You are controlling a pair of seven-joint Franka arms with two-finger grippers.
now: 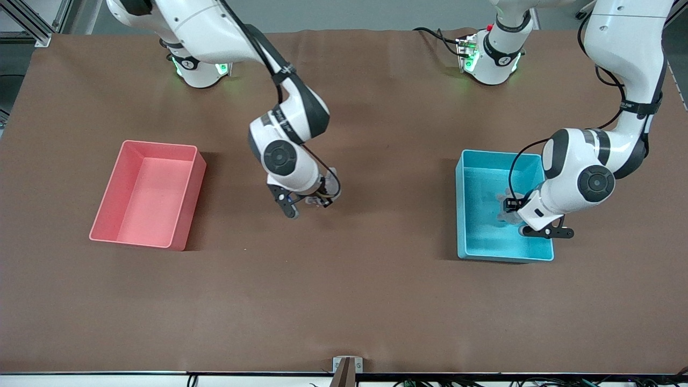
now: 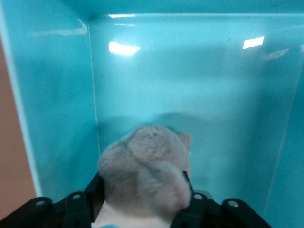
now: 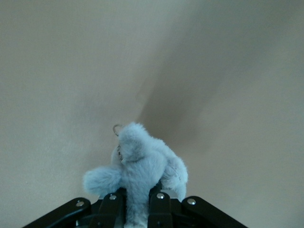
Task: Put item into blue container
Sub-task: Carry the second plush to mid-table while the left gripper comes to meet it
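i judge this one close to finished on my left arm's side. the left gripper (image 1: pixel 529 223) hangs over the blue container (image 1: pixel 467 215), around the height of its rim, and in the left wrist view a grey plush toy (image 2: pixel 145 173) sits between the fingers (image 2: pixel 92 197) with the bin's floor under it. the jaws look parted to either side of the toy, though i cannot tell whether they have let go of it or whether it already rests on the floor. what is left there, i think, is to see the toy free and lift the arm clear.

the right gripper (image 1: pixel 306 203) is over the bare brown table (image 1: pixel 376 301) between the two bins, clamped tight on a pale blue plush toy (image 3: pixel 137 166) with a small metal ring at its top. that toy is well apart from the blue container, so if it belongs in there too, it has the whole trip toward the left arm's end of the table to make. the pink bin (image 1: pixel 107 209) sits toward the right arm's end.
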